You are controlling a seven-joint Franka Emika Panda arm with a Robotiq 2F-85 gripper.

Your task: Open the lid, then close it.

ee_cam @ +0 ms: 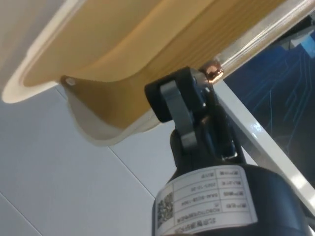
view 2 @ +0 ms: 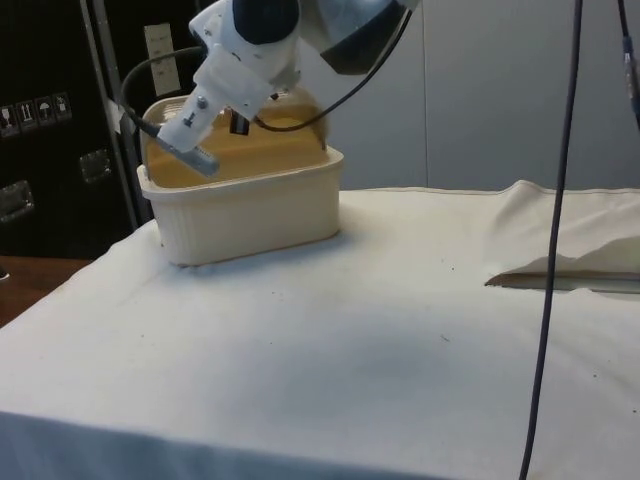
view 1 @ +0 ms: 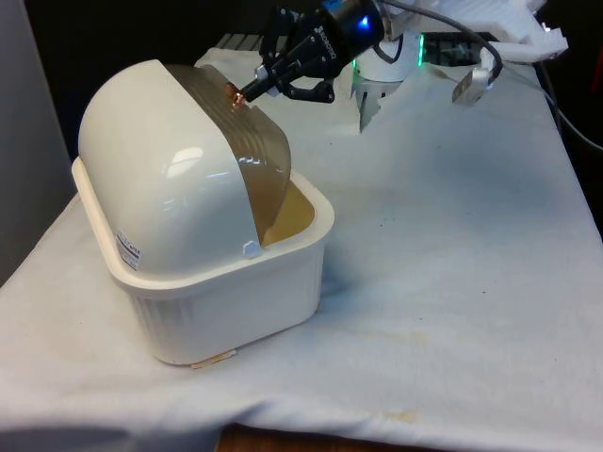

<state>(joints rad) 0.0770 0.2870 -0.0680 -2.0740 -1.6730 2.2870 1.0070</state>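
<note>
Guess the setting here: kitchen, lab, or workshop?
Probably a robot lab, staged rather than a real kitchen: a bread box sits alone on a table under a white cloth, cables hang across the side view, and the gripper is at its lid.

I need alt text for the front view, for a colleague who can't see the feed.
A black two-finger gripper meets a small copper knob on the translucent brown roll-top lid of a cream plastic bread box. The lid is rolled partway up under the white domed hood, exposing the interior. The box sits on a white cloth.
</note>
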